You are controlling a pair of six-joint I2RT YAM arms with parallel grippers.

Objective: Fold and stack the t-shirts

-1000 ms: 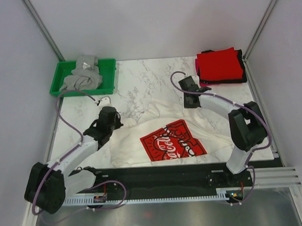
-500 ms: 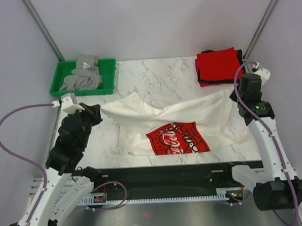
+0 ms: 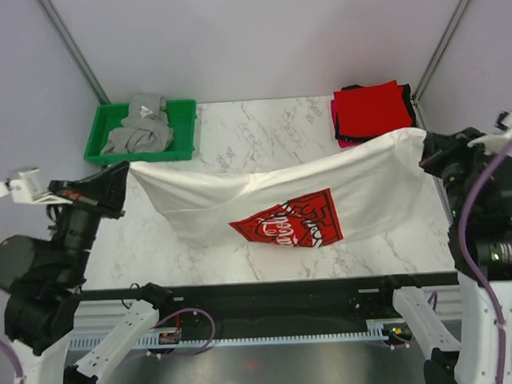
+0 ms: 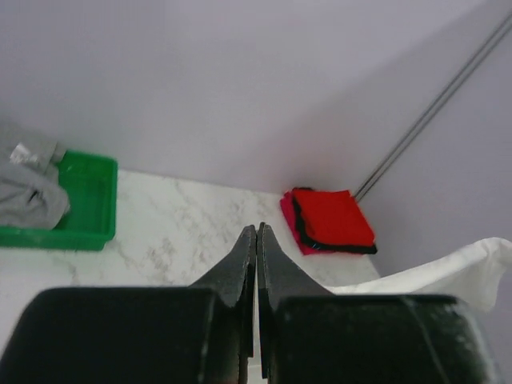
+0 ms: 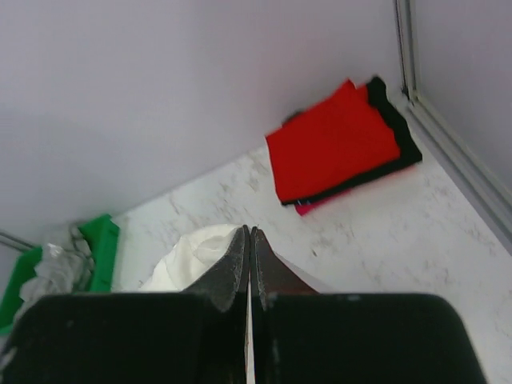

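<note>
Since half a second ago both arms have swung up and outward, raising the white shirt off the table. It now hangs stretched and sagging over the table's middle, its red print low at 6 o'clock. The left gripper at 9 o'clock and the right gripper at 3 o'clock each have their jaws pinched tight on a corner.

a green plastic tray sits at 10 o'clock on the white marble table, near its far edge.
</note>
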